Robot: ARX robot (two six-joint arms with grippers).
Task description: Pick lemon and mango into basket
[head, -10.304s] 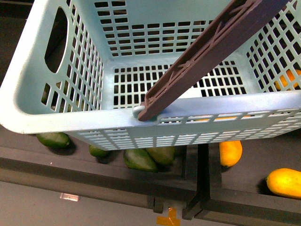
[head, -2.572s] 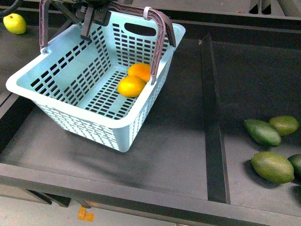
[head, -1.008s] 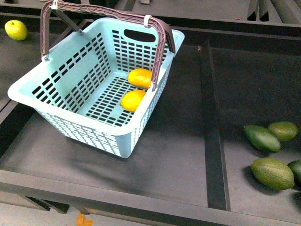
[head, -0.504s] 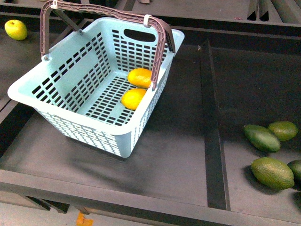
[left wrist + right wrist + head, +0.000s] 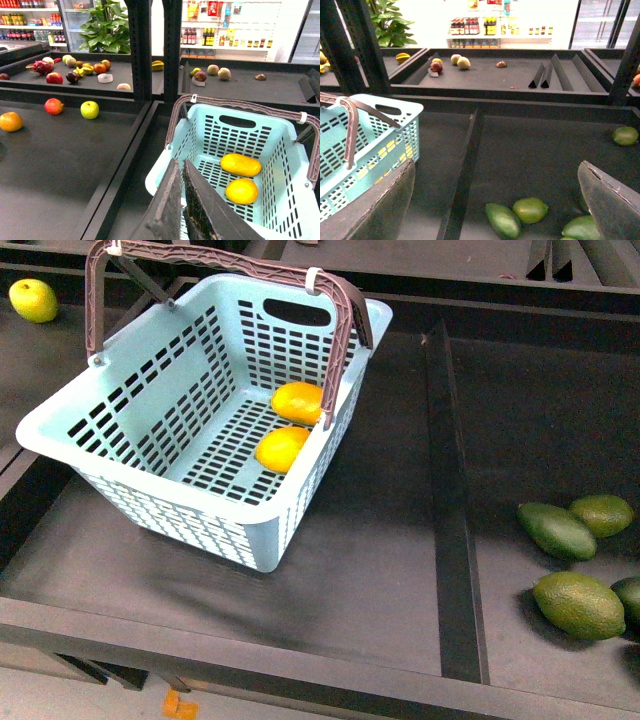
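We've got mango (image 5: 297, 402) and lemon (image 5: 281, 448) in the basket (image 5: 60, 430), left gripper (image 5: 181, 200) clenched empty, right gripper (image 5: 495, 197) released — looks done.

1. Light teal rectangular plastic basket (image 5: 130, 455) with slotted lattice walls, oval end cutouts and a raised brown arched handle; sits upright on the dark counter.
2. Elongated yellow-orange smooth mango (image 5: 299, 403); lies on the basket floor near the far end.
3. Small bright yellow glossy lemon (image 5: 281, 449); lies on the basket floor, just beside the mango.
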